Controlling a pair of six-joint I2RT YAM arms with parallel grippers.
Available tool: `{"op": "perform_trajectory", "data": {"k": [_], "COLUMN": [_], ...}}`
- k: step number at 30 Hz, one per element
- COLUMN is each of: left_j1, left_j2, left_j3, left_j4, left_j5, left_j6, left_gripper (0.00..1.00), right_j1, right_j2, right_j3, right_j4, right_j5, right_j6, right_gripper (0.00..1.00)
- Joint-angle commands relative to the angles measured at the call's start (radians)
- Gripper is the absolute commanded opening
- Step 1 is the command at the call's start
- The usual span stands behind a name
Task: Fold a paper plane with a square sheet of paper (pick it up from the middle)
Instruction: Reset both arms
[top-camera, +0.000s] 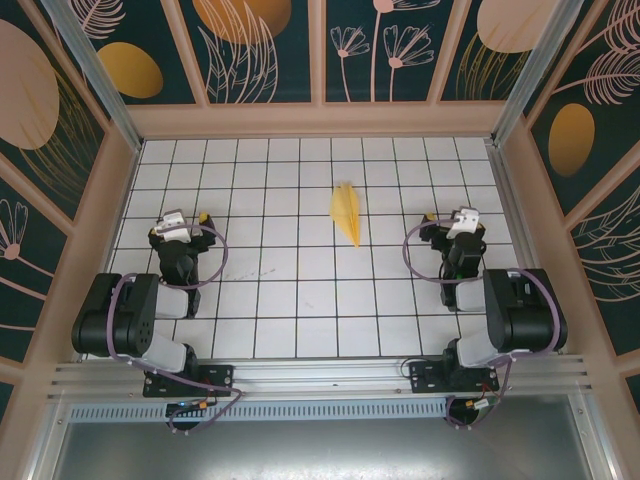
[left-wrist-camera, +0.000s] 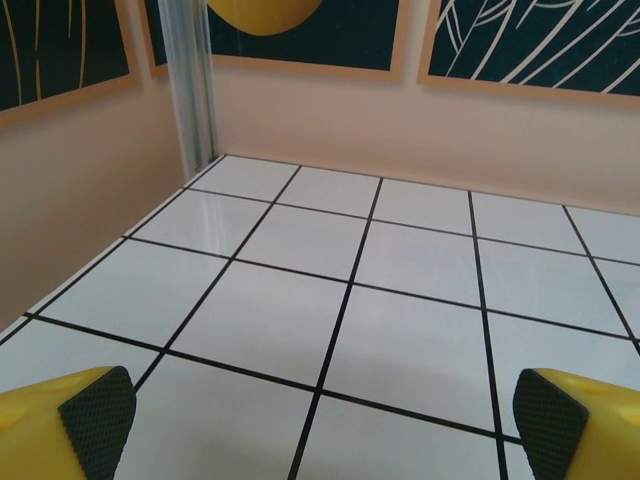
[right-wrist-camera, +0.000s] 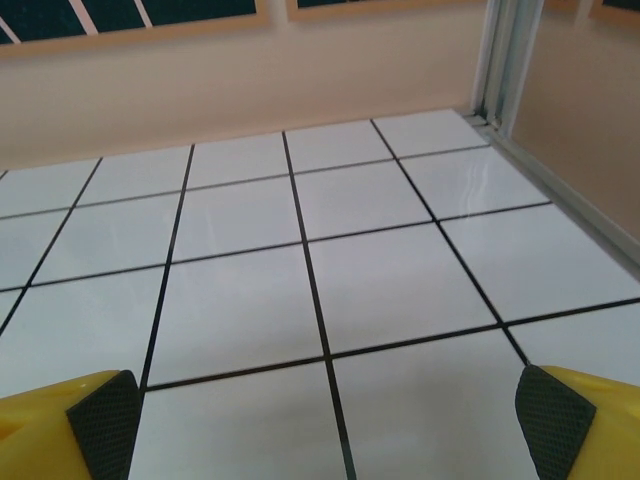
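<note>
On the white tiled table (top-camera: 300, 310), the left gripper (top-camera: 183, 218) near its left side and the right gripper (top-camera: 452, 216) near its right side both have their fingers spread wide and hold nothing. The pale-yellow paper plane (top-camera: 347, 212) lies flat just right of the table's middle, between the two grippers and well apart from both.

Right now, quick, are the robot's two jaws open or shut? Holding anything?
Left gripper: jaws open, holding nothing.
Right gripper: jaws open, holding nothing.
</note>
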Motion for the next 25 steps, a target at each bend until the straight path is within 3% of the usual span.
{"op": "perform_trajectory", "data": {"k": [1,25], "left_j1": [0.007,0.005], "left_j2": [0.012,0.016], "left_j3": [0.004,0.014], "left_j4": [0.051,0.035], "left_j5": [0.008,0.005], "left_j6": [0.003,0.006], "left_gripper": [0.99,0.99], "right_j1": [-0.027,-0.032], "right_j2": [0.03,0.047], "right_j3": [0.005,-0.011], "right_j4": [0.095,0.133], "right_j5": [-0.047,-0.063], "right_j6": [0.024,0.021], "right_gripper": [0.99,0.99]}}
